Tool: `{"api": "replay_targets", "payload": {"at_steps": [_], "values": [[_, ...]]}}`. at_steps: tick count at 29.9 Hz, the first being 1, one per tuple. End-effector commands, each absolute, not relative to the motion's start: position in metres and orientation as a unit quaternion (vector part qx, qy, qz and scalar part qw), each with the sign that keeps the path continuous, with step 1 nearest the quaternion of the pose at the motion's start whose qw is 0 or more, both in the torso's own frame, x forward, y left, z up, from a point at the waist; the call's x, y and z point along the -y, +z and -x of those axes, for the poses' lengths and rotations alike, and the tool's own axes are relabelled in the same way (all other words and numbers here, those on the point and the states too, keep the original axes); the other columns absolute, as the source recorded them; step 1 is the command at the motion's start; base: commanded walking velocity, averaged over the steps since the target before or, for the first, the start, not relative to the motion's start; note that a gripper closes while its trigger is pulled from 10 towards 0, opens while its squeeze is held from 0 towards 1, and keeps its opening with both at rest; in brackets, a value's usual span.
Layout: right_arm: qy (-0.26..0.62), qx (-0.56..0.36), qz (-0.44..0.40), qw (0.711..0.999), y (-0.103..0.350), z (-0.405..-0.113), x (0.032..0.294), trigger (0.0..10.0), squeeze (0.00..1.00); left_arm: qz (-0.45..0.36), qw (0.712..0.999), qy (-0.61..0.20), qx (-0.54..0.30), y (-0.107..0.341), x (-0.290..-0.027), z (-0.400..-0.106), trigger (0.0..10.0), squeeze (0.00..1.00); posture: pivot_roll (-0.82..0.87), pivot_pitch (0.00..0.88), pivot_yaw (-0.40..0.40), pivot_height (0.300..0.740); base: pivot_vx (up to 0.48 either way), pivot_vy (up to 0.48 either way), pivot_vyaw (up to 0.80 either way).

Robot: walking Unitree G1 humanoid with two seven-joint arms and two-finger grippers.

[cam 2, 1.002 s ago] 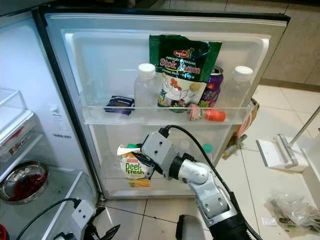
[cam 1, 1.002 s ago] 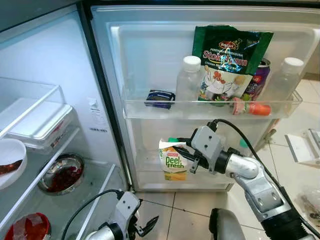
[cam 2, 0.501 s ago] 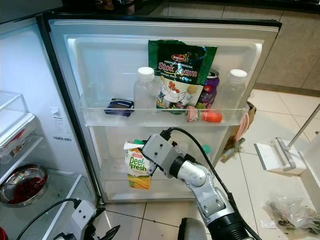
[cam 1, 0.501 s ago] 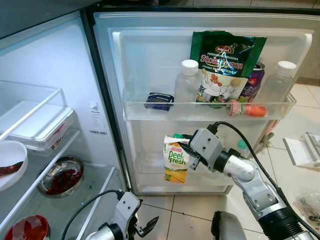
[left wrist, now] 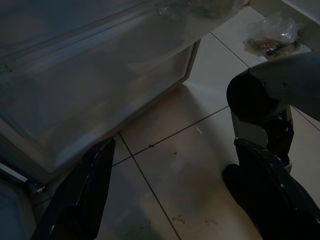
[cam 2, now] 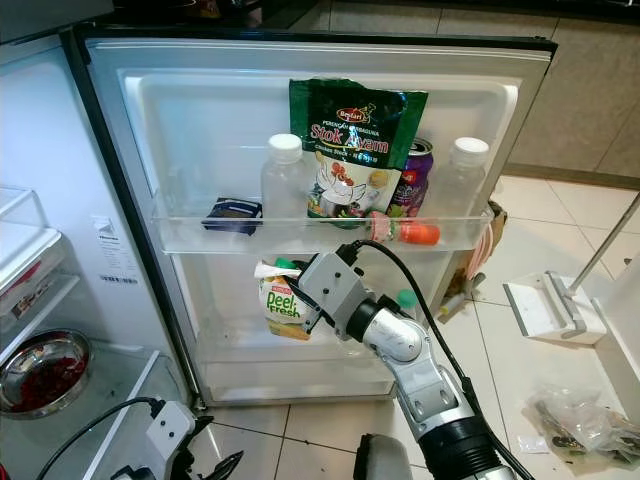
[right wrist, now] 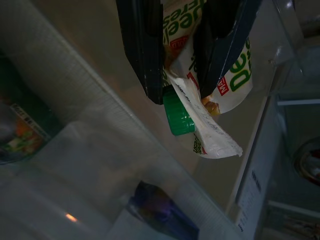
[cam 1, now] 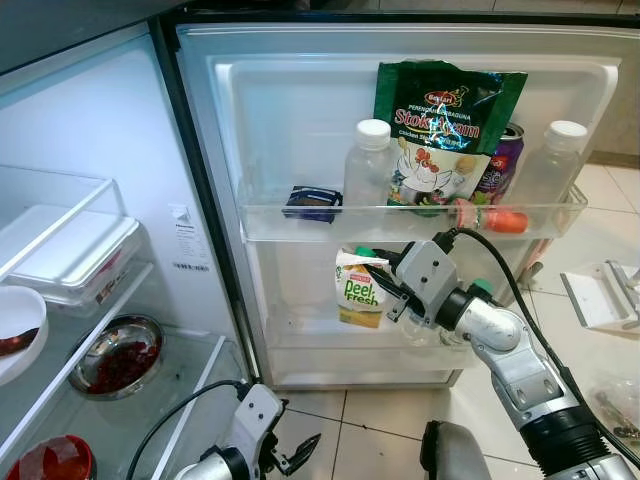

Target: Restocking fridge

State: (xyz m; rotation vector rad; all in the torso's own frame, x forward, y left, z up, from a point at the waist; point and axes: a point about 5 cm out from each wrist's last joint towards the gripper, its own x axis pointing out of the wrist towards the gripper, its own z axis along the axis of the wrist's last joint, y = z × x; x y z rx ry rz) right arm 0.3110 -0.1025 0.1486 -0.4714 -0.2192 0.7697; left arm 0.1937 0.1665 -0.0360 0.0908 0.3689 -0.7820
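— What is the right gripper [cam 1: 390,296] doing?
— Its two black fingers [right wrist: 142,47] are pinched on the top of a juice carton [cam 1: 361,290] with a green cap [right wrist: 177,113]. The carton hangs in the air in front of the open fridge door [cam 1: 300,100], just under the upper door shelf [cam 1: 270,222] and above the lower door shelf [cam 1: 310,345]. It is a little tilted.

— And the left gripper [left wrist: 170,195]?
— It hangs low near the tiled floor [left wrist: 200,100], close to the bottom edge of the fridge, and its fingers [left wrist: 80,195] are spread wide with nothing between them.

— What stands on the upper door shelf?
— From the hinge side: a small dark blue packet [cam 1: 315,201], a clear bottle with a white cap [cam 1: 368,170], a big green soup stock bag [cam 1: 443,130], a purple can [cam 1: 498,160] behind it, a small bottle with an orange end [cam 1: 490,218] lying on its side, and one more clear bottle [cam 1: 555,165] at the far end.

— Anything inside the fridge itself?
— On the shelves there I see a white bowl [cam 1: 18,320], a metal bowl with something red [cam 1: 118,358], and a red-topped container [cam 1: 55,462] at the lower corner.
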Motion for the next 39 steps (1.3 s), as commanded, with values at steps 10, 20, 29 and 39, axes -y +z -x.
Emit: {"api": "replay_targets", "payload": {"at_steps": [10,20,29,39], "values": [[0.391,0.103,0.284,0.869,0.131,-0.305,0.1,10.0,0.0,-0.038,0.904,-0.386,-0.182,-0.039,-0.161,-0.188,10.0,0.0,-0.01,0.0,-0.048,0.3,0.0,0.0,0.0],[0.387,0.102,0.366,0.84,0.119,-0.307,0.103,10.0,0.0,-0.035,0.902,-0.388,-0.183,-0.041,-0.161,-0.183,10.0,0.0,-0.01,0.0,-0.048,0.3,0.0,0.0,0.0],[0.363,0.104,0.294,0.878,0.114,-0.312,0.107,10.0,0.0,-0.036,0.901,-0.392,-0.183,-0.041,-0.163,-0.18,10.0,0.0,-0.01,0.0,-0.045,0.3,0.0,0.0,0.0],[0.349,0.085,0.286,0.888,0.106,-0.317,0.116,10.0,0.0,-0.037,0.9,-0.393,-0.185,-0.042,-0.167,-0.175,10.0,0.0,0.01,0.0,-0.044,0.3,0.0,0.0,0.0]]}}
